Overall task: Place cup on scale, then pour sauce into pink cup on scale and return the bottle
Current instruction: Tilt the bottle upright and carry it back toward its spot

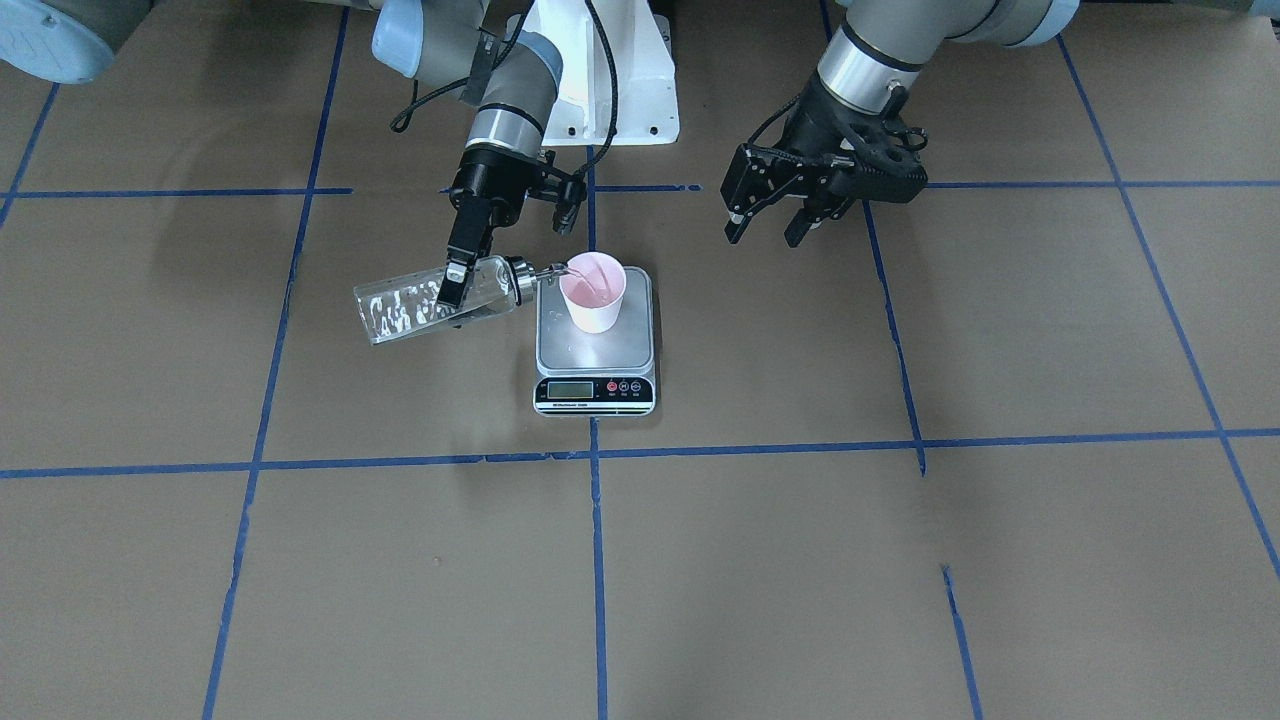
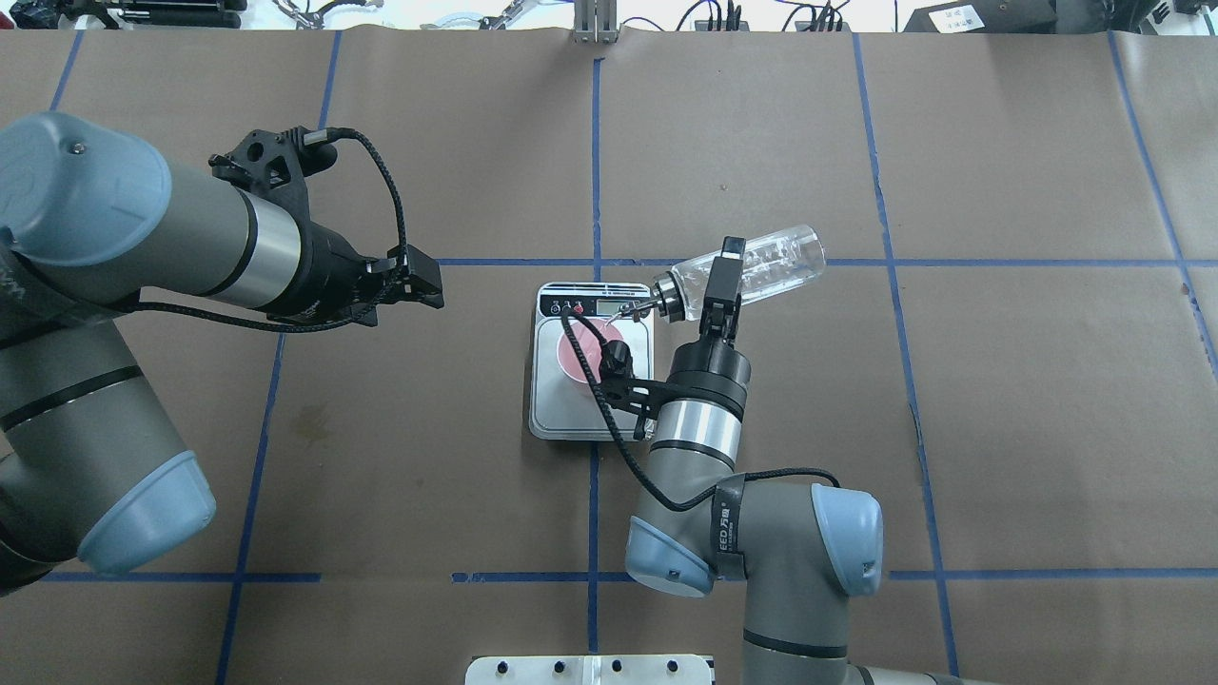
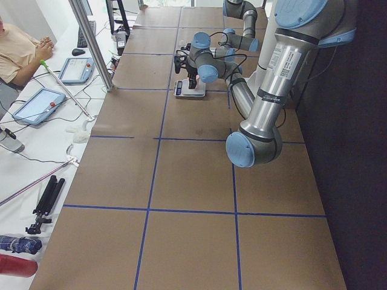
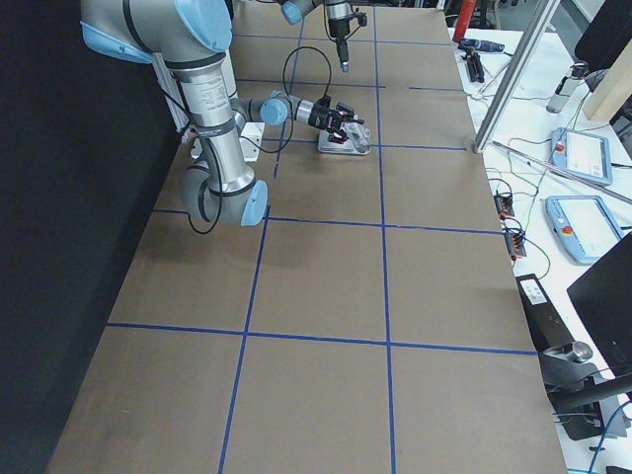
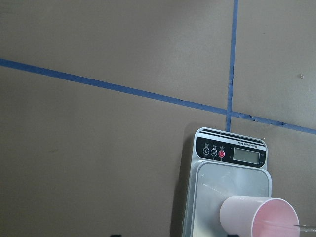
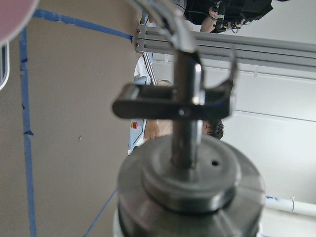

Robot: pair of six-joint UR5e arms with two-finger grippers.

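— where's the bottle [image 1: 400,312]?
— clenched in the right gripper [image 1: 458,283], tipped nearly flat, spout at the rim of the cup [image 1: 592,292].
— and the cup?
— upright on the scale [image 1: 600,352], about midway between the left and right edges of the table [image 1: 900,560].
— left gripper [image 1: 765,238]?
— fingers spread, grasping nothing, well apart from the scale, toward the robot's edge.

Black strap [image 2: 728,533] well behind right gripper [image 2: 720,285]: white print, "EED" legible, rest unclear; scale [image 1: 595,392] just beside that gripper: front print and display too small to read
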